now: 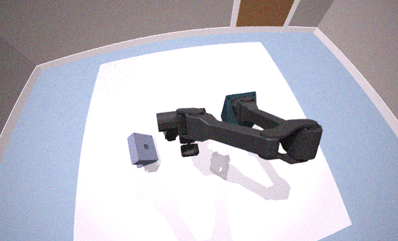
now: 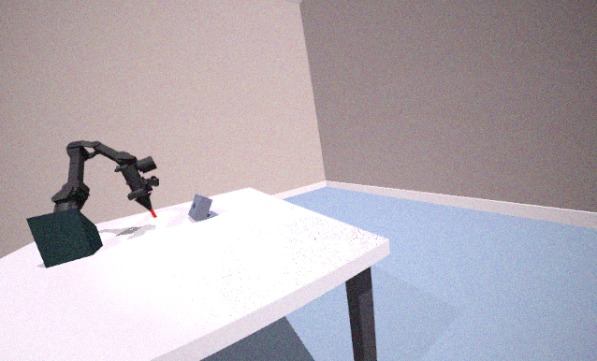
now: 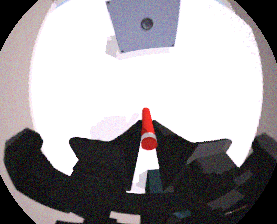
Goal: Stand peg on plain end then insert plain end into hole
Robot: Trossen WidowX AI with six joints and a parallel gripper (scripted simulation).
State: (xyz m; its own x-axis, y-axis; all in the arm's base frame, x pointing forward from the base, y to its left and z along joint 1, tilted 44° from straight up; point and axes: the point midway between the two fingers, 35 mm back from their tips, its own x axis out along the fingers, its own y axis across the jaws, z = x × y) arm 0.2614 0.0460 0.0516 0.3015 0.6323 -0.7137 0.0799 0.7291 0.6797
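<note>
The red peg [image 3: 147, 122] [image 2: 153, 213] is held between the fingertips of my gripper [image 3: 146, 123] [image 2: 151, 209], which is shut on it. In the wrist view its white-banded end is toward the camera and its plain end points away, toward the panel side. In the exterior view the peg leans, pointing down and forward, and seems to be off the table. The blue-grey sloped panel [image 1: 144, 148] [image 2: 201, 207] [image 3: 134, 30] stands in front of the gripper, apart from the peg. Its one hole [image 1: 146, 146] [image 3: 147, 23] is empty. The arm hides the peg in the top view.
The white table top [image 1: 116, 203] [image 2: 258, 262] lies under the panel and arm. The dark teal base block [image 2: 66, 240] [image 1: 229, 112] carries the arm. Shadows of the arm fall on the table.
</note>
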